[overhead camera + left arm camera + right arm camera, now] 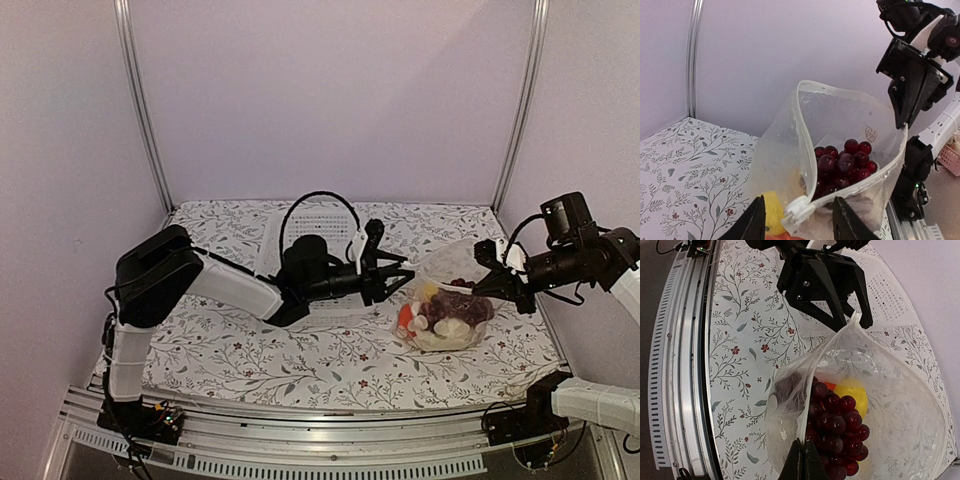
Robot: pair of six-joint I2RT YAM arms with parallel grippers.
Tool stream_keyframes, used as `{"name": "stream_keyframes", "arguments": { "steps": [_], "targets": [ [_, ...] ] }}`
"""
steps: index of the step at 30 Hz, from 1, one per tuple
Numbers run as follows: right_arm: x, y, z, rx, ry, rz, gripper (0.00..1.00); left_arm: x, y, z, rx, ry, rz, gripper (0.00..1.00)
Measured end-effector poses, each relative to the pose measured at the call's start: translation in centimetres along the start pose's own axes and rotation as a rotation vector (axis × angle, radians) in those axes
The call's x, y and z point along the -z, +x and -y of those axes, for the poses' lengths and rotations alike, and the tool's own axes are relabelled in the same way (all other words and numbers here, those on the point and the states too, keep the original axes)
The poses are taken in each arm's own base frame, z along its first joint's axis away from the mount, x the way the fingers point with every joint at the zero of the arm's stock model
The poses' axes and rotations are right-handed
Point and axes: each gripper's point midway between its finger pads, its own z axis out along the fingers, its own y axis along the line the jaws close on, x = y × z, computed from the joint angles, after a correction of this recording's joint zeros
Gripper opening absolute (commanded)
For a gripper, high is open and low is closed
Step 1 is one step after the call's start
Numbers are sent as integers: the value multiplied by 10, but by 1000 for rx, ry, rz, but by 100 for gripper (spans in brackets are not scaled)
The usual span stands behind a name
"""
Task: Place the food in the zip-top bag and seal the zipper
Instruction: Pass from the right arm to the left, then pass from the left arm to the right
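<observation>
The zip-top bag (pixel 447 318) stands on the table with its mouth held up and gaping. Inside show a dark grape bunch (pixel 845 162), a yellow piece (pixel 771 212), a red piece (pixel 405 318) and white cauliflower (pixel 452 328). My left gripper (pixel 798 199) is open, its fingers either side of the white slider (pixel 799 210) at the near end of the zipper (pixel 807 135), not touching it. My right gripper (pixel 802 454) is shut on the zipper strip at the bag's far end, just above the grapes (pixel 837 425).
A white perforated basket (pixel 312 232) sits behind the left arm at the back middle. The table carries a floral cloth (pixel 300 350). Metal frame posts (pixel 140 100) stand at both back corners, and a rail (pixel 300 455) runs along the near edge.
</observation>
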Motion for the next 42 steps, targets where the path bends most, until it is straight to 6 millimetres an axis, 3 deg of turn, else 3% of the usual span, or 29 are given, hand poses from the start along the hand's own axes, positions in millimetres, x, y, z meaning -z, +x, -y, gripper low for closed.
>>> {"name": "stream_keyframes", "arguments": {
  "steps": [6, 9, 11, 15, 22, 32, 36, 37, 40, 42],
  "targets": [
    [-1, -3, 4, -40, 9, 12, 6, -16, 11, 3, 28, 67, -8, 26],
    [-3, -3, 7, -67, 13, 13, 32, -16, 14, 4, 37, 80, -16, 16],
    [-3, -5, 8, -83, 16, 20, 39, -16, 14, 6, 42, 89, -19, 13],
    [-3, -14, 15, -114, 6, 39, 40, -15, 14, 8, 40, 93, -32, 9],
    [-14, -37, 34, -196, -60, 51, 41, -13, -9, 22, 12, 73, -28, 2],
    [-52, -41, 9, -274, -191, -47, 45, -14, -14, 40, -8, 2, -71, 0],
    [-58, -36, 11, -320, -180, -88, 43, -14, -16, 47, -19, -22, -94, 0],
    [-58, -36, 13, -325, -169, -94, 39, -14, -18, 50, -21, -24, -98, 0],
    [-56, -43, 23, -335, -134, -91, 14, -12, -29, 59, -32, -32, -97, 0],
    [-55, -47, 26, -329, -122, -81, 10, -11, -39, 65, -39, -40, -86, 0]
  ]
}}
